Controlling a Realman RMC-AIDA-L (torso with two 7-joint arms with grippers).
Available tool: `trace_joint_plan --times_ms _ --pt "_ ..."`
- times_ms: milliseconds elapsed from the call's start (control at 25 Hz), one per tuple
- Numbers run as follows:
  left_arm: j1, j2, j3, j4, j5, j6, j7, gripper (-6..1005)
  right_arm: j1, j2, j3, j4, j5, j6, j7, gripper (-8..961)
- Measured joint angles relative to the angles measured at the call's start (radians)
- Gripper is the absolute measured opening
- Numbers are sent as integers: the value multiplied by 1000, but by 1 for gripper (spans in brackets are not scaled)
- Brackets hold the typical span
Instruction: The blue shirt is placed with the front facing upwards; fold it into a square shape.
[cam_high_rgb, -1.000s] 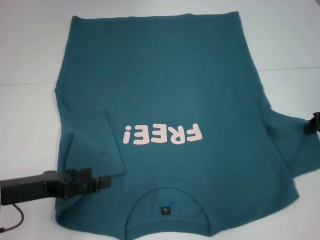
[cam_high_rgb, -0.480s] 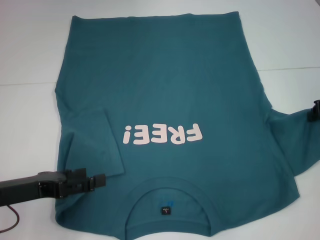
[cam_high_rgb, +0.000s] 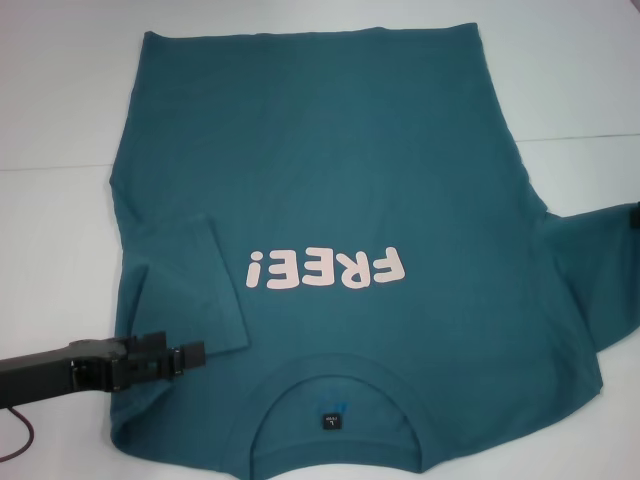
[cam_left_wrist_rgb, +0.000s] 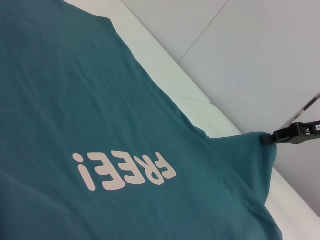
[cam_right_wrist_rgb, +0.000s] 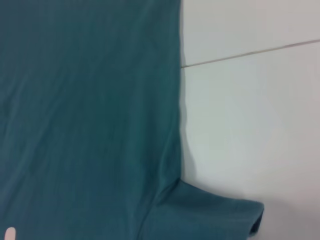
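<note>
The blue shirt (cam_high_rgb: 330, 170) lies flat on the white table, front up, with its collar (cam_high_rgb: 335, 385) nearest me and the pink "FREE!" print (cam_high_rgb: 325, 270) upside down. Its left sleeve (cam_high_rgb: 190, 290) is folded in over the body. My left gripper (cam_high_rgb: 192, 353) hovers low over the shirt's near left shoulder, beside that fold. The right sleeve (cam_high_rgb: 590, 270) stretches out to the right edge, where my right gripper (cam_high_rgb: 636, 215) barely shows. In the left wrist view the right gripper (cam_left_wrist_rgb: 280, 136) is shut on the sleeve's tip. The right wrist view shows the shirt's side edge (cam_right_wrist_rgb: 177, 125) and the sleeve (cam_right_wrist_rgb: 210, 215).
The white table (cam_high_rgb: 60, 100) surrounds the shirt on the left, the right and the far side, crossed by a thin seam line (cam_high_rgb: 580, 140). A dark cable (cam_high_rgb: 25, 440) hangs under my left arm at the near left corner.
My left gripper has drawn back to the left, away from the collar. My right gripper has moved right, almost out of view, and the right sleeve has stretched out with it.
</note>
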Motion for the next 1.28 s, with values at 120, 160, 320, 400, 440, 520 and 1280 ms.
trace_joint_plan --times_ms 120,160,320,400,440,520,1280 --pt "0 0 0 -1 0 2 0 938 6 1 -3 0 0 -10 0 11" --pt "0 0 0 -1 0 2 0 938 10 2 -5 0 1 -22 -1 11" --pt "1 -1 0 -1 0 4 0 938 20 2 -6 -22 2 -68 -5 10" --pt "1 -1 0 -1 0 4 0 938 22 2 -6 -42 2 -82 -3 10" --pt "1 -1 0 -1 0 3 0 938 23 2 -6 -48 2 -87 -2 10" --pt "1 -2 0 -1 0 0 0 937 27 2 -5 -53 3 -94 -2 10" --pt "2 -2 -26 -1 -23 -3 -1 936 161 59 -117 34 36 -124 17 10"
